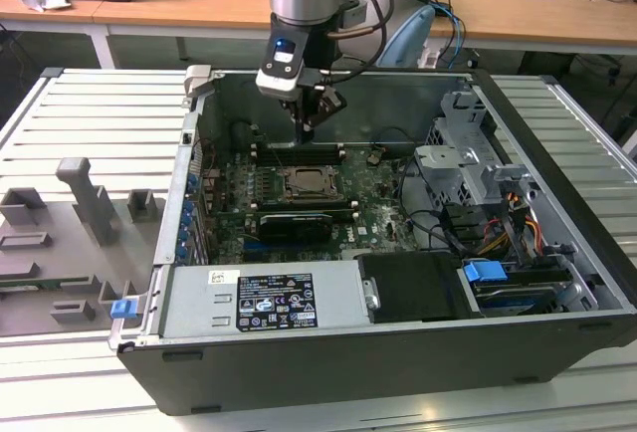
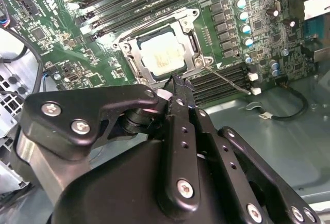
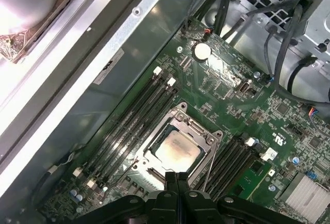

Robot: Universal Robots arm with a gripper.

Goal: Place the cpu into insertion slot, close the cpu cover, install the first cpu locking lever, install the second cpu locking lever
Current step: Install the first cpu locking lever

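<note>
- Leftmost in the exterior view, grey fixture blocks [image 1: 90,203] stand on the slatted table [image 1: 70,113].
- Mid-case, the gripper [image 1: 306,133] hangs clenched and empty just above the insertion slot [image 1: 308,185].
- Inside the slot lies the cpu [image 3: 177,149], the cpu cover [image 3: 198,126] flat around it.
- Rightward, a metal drive cage [image 1: 468,153].

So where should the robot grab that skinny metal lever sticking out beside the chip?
Probably its free tip, coming down from above. The locking lever is a thin wire fixed at a corner of the insertion slot, and it pokes out over the black memory slots, so only the far end has room around it.
</note>
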